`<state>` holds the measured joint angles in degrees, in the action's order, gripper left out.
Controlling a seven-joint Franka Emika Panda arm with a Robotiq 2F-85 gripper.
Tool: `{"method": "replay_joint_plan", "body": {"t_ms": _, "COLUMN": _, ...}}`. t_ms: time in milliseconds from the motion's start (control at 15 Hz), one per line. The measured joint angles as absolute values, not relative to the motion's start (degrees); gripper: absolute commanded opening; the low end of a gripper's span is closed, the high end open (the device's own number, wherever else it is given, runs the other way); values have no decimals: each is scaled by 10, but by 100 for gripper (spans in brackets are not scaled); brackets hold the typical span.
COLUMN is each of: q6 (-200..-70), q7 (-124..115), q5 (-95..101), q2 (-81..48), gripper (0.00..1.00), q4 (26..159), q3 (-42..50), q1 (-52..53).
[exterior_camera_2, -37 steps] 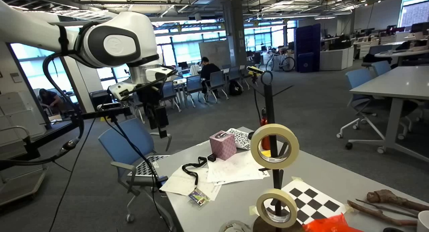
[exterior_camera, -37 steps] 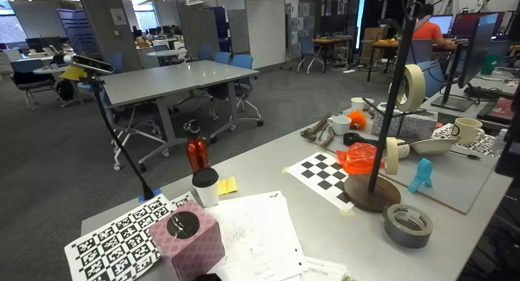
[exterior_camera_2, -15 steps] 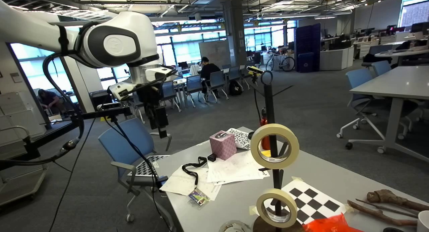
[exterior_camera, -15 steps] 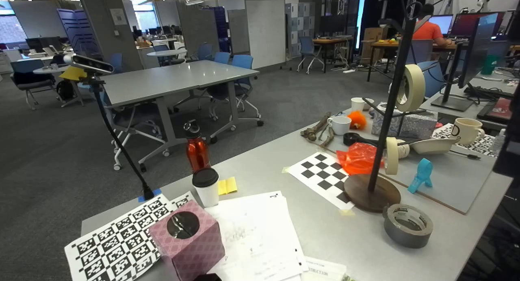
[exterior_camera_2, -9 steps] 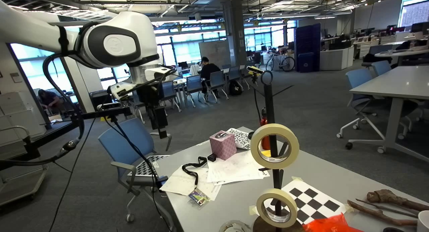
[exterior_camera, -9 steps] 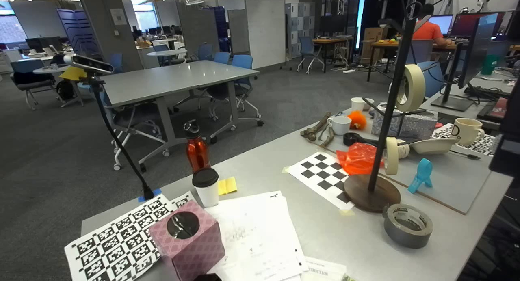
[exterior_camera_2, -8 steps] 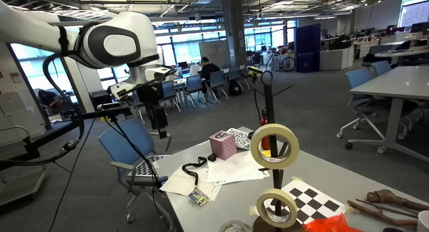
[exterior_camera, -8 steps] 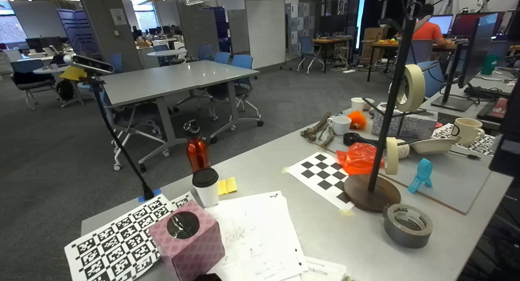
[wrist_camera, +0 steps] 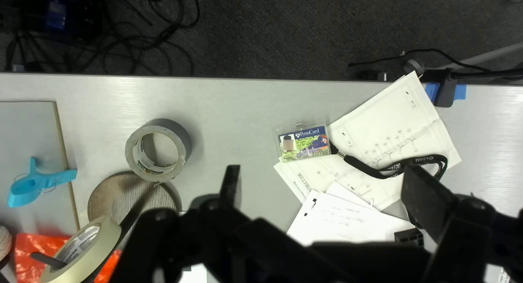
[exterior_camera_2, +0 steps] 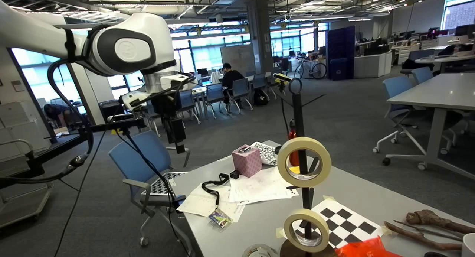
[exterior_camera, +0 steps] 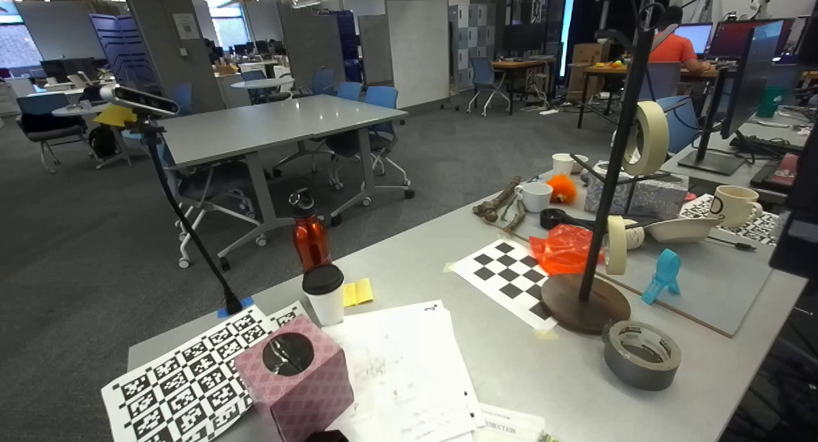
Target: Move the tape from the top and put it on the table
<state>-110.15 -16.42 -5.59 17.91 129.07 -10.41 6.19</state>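
The cream tape (exterior_camera: 652, 138) hangs upright on a peg of the dark pole stand (exterior_camera: 607, 193), above a smaller cream roll (exterior_camera: 617, 245). It also shows in an exterior view (exterior_camera_2: 326, 162) and at the lower left of the wrist view (wrist_camera: 96, 254), with the peg (wrist_camera: 47, 259) through its centre. The stand's round brown base (exterior_camera: 562, 304) rests on the white-grey table (exterior_camera: 511, 365). My gripper (wrist_camera: 325, 174) is open and empty, pointing down above papers, apart from the stand. In an exterior view the gripper (exterior_camera_2: 178, 142) is left of the tape; only its dark edge (exterior_camera: 795, 237) shows elsewhere.
A grey tape roll (exterior_camera: 642, 365) lies beside the base. A blue clamp (exterior_camera: 664, 276) stands on a grey board. Papers (wrist_camera: 347, 217), an ID card (wrist_camera: 304, 144) with lanyard and a pink tissue box (exterior_camera: 300, 384) lie toward the other end. Bare rods (exterior_camera_2: 313, 100) stick out near the pole's top.
Since 2.5 s ago the gripper's dark edge has shifted slightly left at the right side of an exterior view. In the last half second the arm is still. The tape has not moved.
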Motion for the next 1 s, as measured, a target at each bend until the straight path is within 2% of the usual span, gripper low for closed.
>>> {"method": "replay_joint_plan", "body": {"t_ms": 1000, "q6": -1101, "q7": -223, "q5": -41, "q2": 180, "gripper": 100, "q4": 1291, "q3": -101, "q1": 51}}
